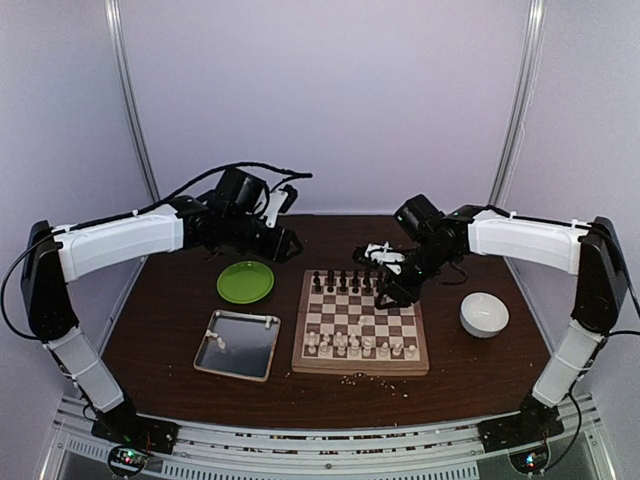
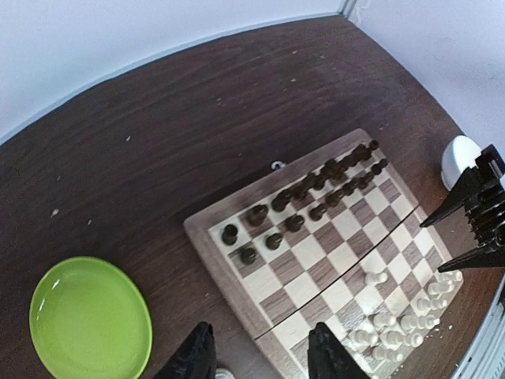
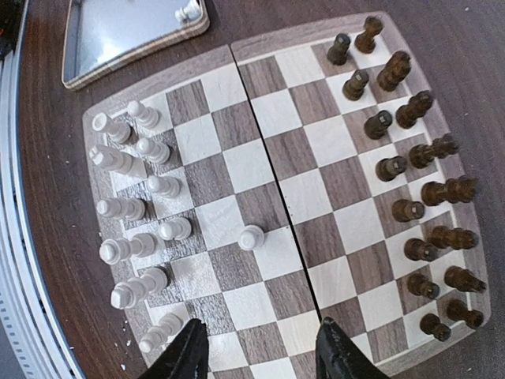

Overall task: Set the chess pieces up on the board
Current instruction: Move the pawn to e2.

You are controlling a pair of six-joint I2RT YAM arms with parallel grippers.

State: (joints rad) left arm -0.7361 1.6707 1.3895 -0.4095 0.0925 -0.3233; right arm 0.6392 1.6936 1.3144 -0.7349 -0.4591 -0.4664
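Observation:
The board (image 1: 360, 322) lies mid-table. Dark chess pieces (image 1: 345, 281) fill its two far rows and cream ones (image 1: 360, 346) stand in the near rows. A lone white pawn (image 3: 252, 236) stands forward of the cream rows, towards the middle of the board (image 3: 331, 181). My right gripper (image 3: 260, 355) hangs open above the board's right side, with nothing between its fingers. The left gripper (image 2: 260, 359) is open and empty over the board's left rim (image 2: 207, 254), raised at the far left (image 1: 288, 243). More than one white piece (image 3: 188, 11) lies in the metal tray (image 3: 126, 35).
A green plate (image 1: 245, 282) sits left of the board, with the silver tray (image 1: 238, 346) in front of it. A white bowl (image 1: 484, 314) stands to the right. Pale crumbs (image 1: 375, 380) dot the table by the board's near edge.

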